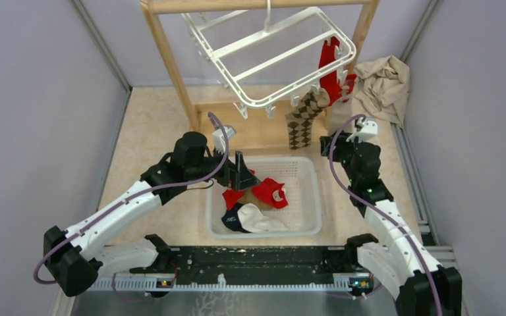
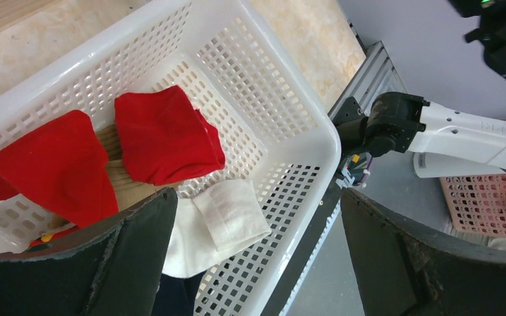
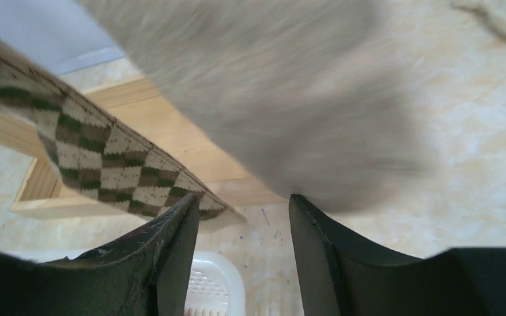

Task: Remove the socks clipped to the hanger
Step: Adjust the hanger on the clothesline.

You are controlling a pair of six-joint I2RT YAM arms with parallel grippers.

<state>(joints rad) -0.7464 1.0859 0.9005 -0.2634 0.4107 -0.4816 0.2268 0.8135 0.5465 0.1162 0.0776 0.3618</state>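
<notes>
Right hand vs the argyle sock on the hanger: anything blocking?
Nothing visible between them. In the right wrist view the argyle sock hangs right at one fingertip of the right hand. A blurred tan fabric hangs beside it, straight ahead of the open jaws, so it may get caught first.

The white hanger [image 1: 270, 56] is hung tilted from a wooden frame [image 1: 171, 66], and red socks [image 1: 331, 72] and a brown checked sock [image 1: 303, 118] are clipped at its right end. A white basket [image 1: 306, 197] is set on the surface [image 1: 151, 125] below, with more red socks [image 1: 270, 192] and a white sock [image 1: 260, 220] laid inside. The left gripper [image 1: 240, 172] is held over the basket's left edge, and a tan cloth [image 1: 382, 82] is piled at the back right.
</notes>
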